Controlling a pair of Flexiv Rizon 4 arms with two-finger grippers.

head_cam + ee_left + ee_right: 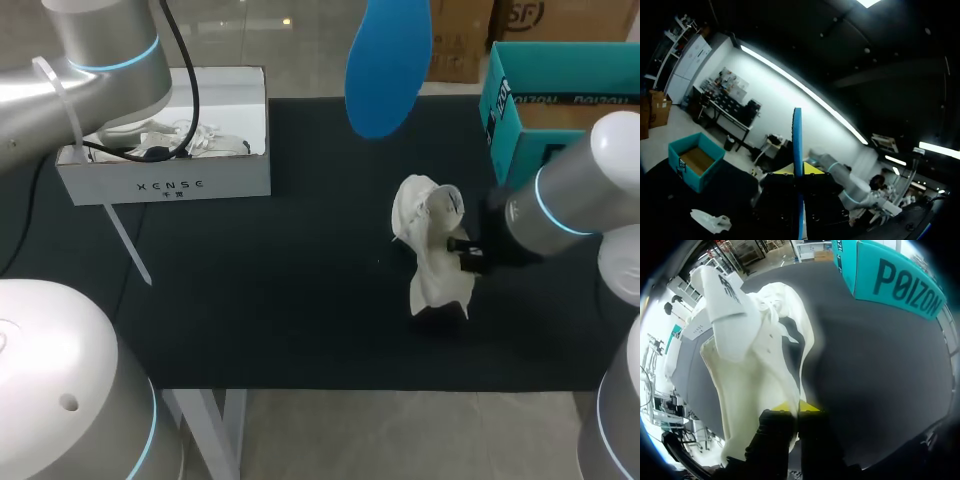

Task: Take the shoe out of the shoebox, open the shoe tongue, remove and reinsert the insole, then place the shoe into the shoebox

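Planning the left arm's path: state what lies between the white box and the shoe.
Only bare black mat lies between the white box and the shoe, seen in the head view.

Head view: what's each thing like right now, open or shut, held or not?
insole: out of the shoe, held up in the air.
shoe: on the table, tongue pulled open, gripped at its side.
teal shoebox: open.
white box: open, white things inside.
left jaws: shut on the insole.
right jaws: shut on the shoe.
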